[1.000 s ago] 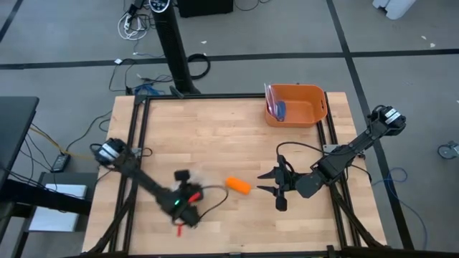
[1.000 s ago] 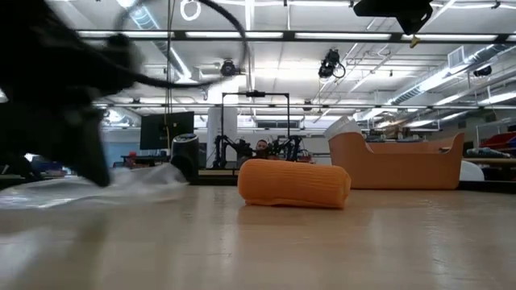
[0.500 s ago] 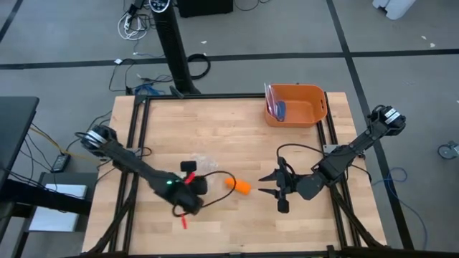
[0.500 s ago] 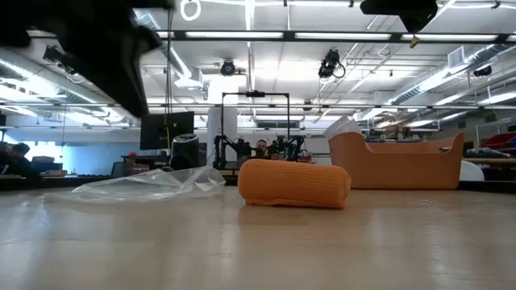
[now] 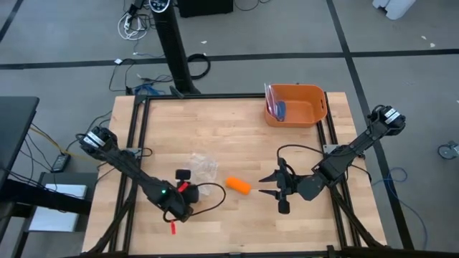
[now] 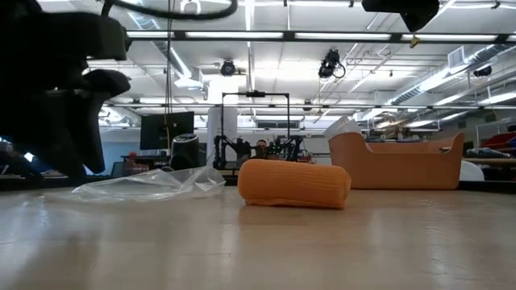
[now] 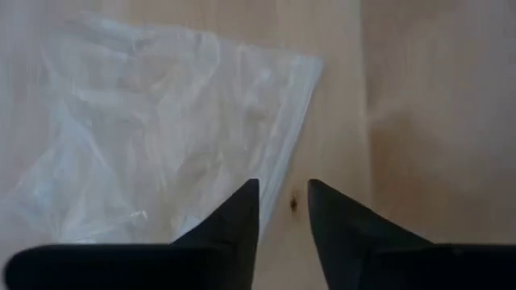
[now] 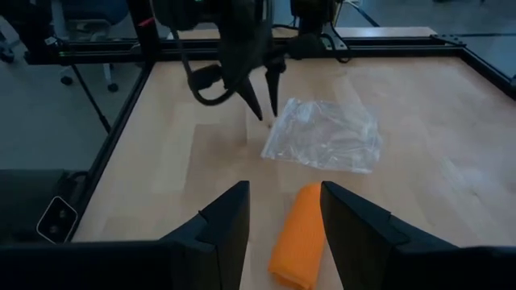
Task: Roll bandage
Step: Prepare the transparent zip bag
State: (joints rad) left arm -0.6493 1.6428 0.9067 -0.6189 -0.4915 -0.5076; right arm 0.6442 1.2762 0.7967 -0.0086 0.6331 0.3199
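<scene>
The bandage (image 5: 239, 185) is a short orange roll lying on its side on the wooden table (image 5: 229, 136), also seen in the low view (image 6: 294, 184). My right gripper (image 5: 275, 188) hovers open just to the roll's right. In the right wrist view the roll (image 8: 297, 235) lies ahead of the two fingers, which do not touch it. My left gripper (image 7: 284, 197) is open and points down beside the edge of a clear plastic bag (image 7: 161, 137), clear of it.
The clear plastic bag (image 5: 203, 166) lies flat just left of the bandage. An orange bin (image 5: 295, 104) with things in it stands at the far right of the table. Black frame rails (image 5: 136, 143) run along the table's edges. Bare wood lies between bag and bin.
The clear bag, blurred and moving a second ago, now lies still left of the bandage. My left gripper has opened a little and is close to where it was a second ago, by the bag. The bandage and my right gripper have kept still.
</scene>
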